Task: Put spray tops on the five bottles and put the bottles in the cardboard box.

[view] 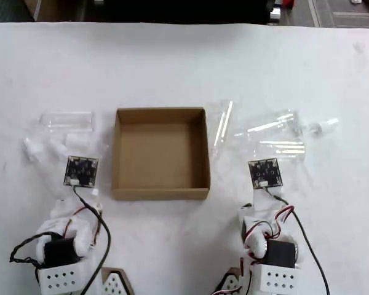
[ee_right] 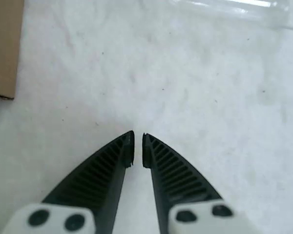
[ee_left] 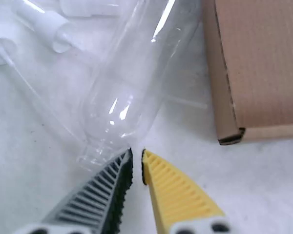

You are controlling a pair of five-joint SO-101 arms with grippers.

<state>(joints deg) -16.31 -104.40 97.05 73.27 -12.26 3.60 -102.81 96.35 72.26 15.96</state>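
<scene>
An open, empty cardboard box (view: 160,153) sits mid-table. Clear bottles lie flat on both sides of it: two at the left (view: 67,120), one against the box's right wall (view: 222,123), two more further right (view: 272,126) (view: 283,149). A loose white spray top (view: 323,127) lies beside the right-hand bottles. Loose white spray tops (view: 32,149) lie at the left. My left gripper (ee_left: 136,156) is shut and holds nothing, its tips at the neck of a clear bottle (ee_left: 132,83). My right gripper (ee_right: 138,142) is shut over bare table, with a bottle (ee_right: 234,6) further ahead.
Both arms (view: 61,246) (view: 267,246) rest near the table's front edge, either side of the box. The box wall (ee_left: 254,68) stands close beside the left gripper; its corner (ee_right: 5,48) is off to one side of the right gripper. White spray tops (ee_left: 49,27) lie beyond the bottle.
</scene>
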